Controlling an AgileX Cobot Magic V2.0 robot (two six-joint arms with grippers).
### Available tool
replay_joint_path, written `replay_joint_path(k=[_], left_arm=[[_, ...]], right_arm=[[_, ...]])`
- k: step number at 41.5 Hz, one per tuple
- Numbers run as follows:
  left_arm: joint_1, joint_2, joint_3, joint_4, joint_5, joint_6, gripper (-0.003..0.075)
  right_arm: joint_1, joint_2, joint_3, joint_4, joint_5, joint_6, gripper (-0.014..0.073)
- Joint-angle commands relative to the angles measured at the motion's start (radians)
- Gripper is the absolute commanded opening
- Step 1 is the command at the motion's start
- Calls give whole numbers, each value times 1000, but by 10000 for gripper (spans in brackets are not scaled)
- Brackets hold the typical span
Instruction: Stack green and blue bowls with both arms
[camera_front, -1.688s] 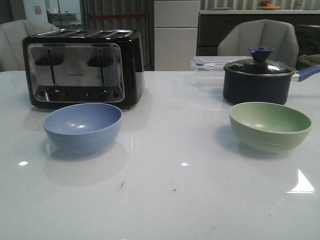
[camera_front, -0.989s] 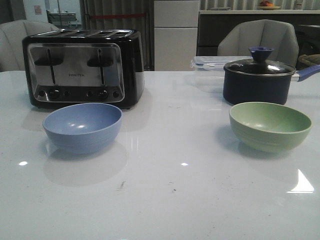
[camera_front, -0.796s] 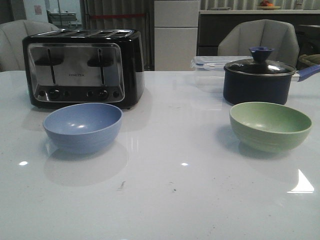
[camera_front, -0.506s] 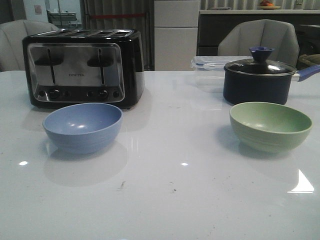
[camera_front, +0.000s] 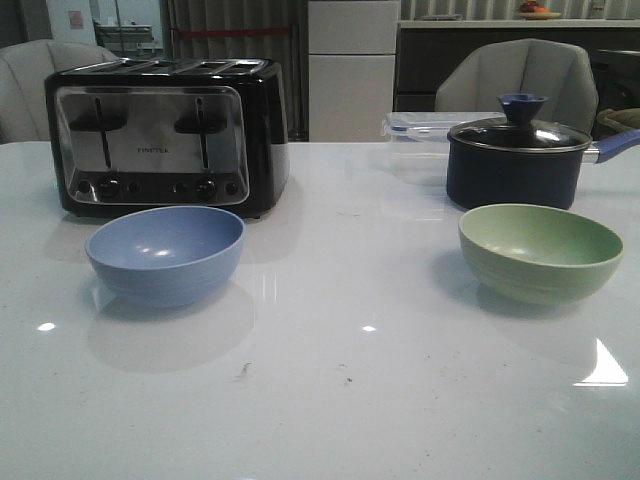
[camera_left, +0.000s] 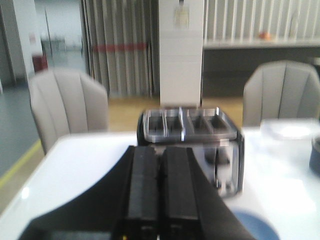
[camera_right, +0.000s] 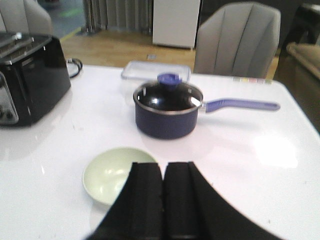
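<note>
While both bowls sit apart on the white table (camera_front: 340, 400), each lies nearest its own arm; the blue bowl (camera_front: 165, 253) rests in front of the toaster (camera_front: 165, 135), just below my left claw (camera_left: 159, 192), though blur leaves only its rim showing there; the green bowl (camera_front: 540, 250) sits before the pot (camera_front: 517, 160), under my right claw (camera_right: 162, 197); both claws are closed and empty.

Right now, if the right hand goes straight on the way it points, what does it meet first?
Probably the dark navy lidded pot; the pale green round bowl lies below the right hand's path. Depth is unclear.
</note>
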Motion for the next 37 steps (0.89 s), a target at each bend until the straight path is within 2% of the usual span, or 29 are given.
replay_joint_path(k=[1,9,22,26,32,34,37], left_arm=[[-6,69,-31,-5,12,-3,93],[-6,174,-10,-11,123,-3,93],[-6,280,35,-23,123,-3,94],[-6,304,37,-23,114,-3,148],[-6,326,37,-23,78,-3,373],[-6,332,37,-23,60,-3,428],[-6,338,37,-23,43,-3,468]], right_arm=[[-2,83,-36,2,-21,1,52],[-2,214,-16,2,26,1,52],[-2,377,6,11,37,1,69],[-1,417,6,20,36,1,197],[-1,484,4,20,-3,1,528],[-1,517,-2,20,-24,1,596],[-2,565,-16,20,-58,1,625]])
